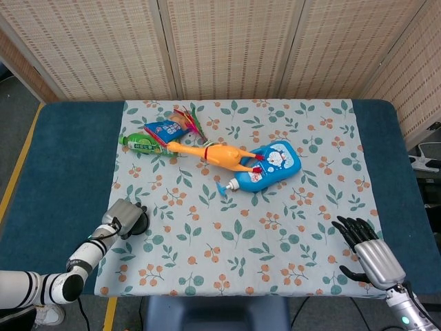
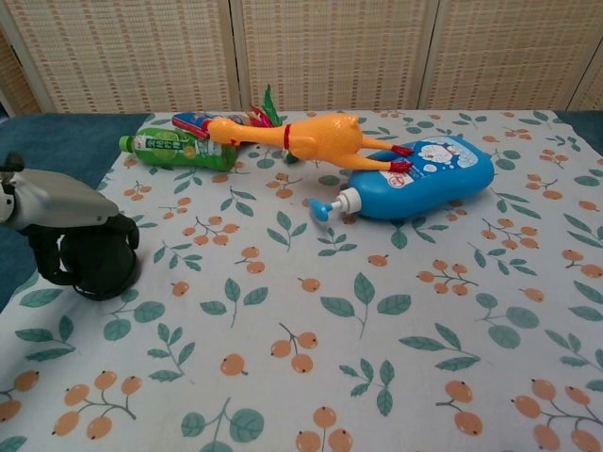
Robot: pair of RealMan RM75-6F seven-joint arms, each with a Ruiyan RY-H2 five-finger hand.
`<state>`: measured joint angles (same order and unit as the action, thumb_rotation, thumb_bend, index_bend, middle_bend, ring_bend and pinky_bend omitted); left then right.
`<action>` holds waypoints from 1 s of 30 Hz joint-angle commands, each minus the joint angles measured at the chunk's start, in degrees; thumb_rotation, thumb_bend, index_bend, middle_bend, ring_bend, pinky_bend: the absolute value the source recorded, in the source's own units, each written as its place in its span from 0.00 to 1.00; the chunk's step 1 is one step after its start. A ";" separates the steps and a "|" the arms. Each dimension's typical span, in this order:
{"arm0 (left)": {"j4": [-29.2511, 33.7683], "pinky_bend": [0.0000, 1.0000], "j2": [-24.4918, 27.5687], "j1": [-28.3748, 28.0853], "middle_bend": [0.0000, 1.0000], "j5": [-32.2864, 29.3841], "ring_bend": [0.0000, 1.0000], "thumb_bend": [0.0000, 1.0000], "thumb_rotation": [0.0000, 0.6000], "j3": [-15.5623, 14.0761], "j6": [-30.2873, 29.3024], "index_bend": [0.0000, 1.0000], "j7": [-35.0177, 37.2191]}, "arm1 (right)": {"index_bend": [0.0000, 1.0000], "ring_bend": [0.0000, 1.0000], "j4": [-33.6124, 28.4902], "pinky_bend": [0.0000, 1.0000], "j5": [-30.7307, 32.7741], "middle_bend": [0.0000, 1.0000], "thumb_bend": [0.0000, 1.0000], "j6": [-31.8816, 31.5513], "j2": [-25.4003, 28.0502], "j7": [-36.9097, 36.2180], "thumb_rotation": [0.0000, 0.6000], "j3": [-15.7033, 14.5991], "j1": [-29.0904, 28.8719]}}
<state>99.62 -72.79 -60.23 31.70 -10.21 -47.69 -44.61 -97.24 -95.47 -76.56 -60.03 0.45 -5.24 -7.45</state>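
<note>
Left robot hand (image 2: 80,250) low at lower left, fingers curled around a black round thing (image 2: 94,266) resting on the cloth (image 1: 275,262). Setting-down step, probably; next, loosening those fingers. Right robot hand (image 1: 368,252) spread, empty, lower right.

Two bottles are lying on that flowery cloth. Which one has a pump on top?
The big blue plastic bottle with the cartoon label, lying beside the yellow rubber chicken; its blue pump nozzle sticks out. The green bottle has a plain cap.

Orange chicken (image 2: 316,137), blue bottle (image 2: 429,177), leaf-and-berry cloth (image 2: 377,320), perhaps white.
</note>
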 commanded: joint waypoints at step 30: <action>5.93 0.25 8.93 6.35 0.00 18.25 0.00 0.38 1.00 3.20 0.82 0.00 15.49 | 0.00 0.00 -0.64 0.00 -1.76 0.00 0.13 -2.34 1.06 -0.53 1.00 -0.62 0.98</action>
<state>105.31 -64.07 -54.07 49.67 -7.07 -46.64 -29.23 -97.87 -97.21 -78.90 -58.99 -0.07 -5.85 -6.48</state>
